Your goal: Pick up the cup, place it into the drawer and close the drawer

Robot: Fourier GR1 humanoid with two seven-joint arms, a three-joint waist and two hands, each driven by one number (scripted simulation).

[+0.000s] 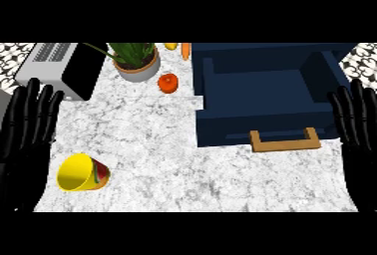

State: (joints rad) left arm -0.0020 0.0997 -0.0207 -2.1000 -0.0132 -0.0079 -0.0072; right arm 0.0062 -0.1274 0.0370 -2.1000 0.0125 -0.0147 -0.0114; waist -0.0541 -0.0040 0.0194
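A yellow cup (82,173) with a red and green pattern stands upright near the counter's front left, its mouth facing up. The dark blue drawer (263,91) stands pulled open at the back right, its tan handle (284,140) facing me, and nothing shows inside it. My left hand (28,137) rests open at the left edge, fingers up, just left of the cup. At the right edge my right hand (357,129) is open too, fingers up, beside the drawer's front corner.
A grey toaster (60,68) sits at the back left. Beside it stands a potted plant (135,62). An orange round fruit (168,82), a carrot (185,51) and a yellow item (171,46) lie between the plant and the drawer. The counter (184,174) is white marble.
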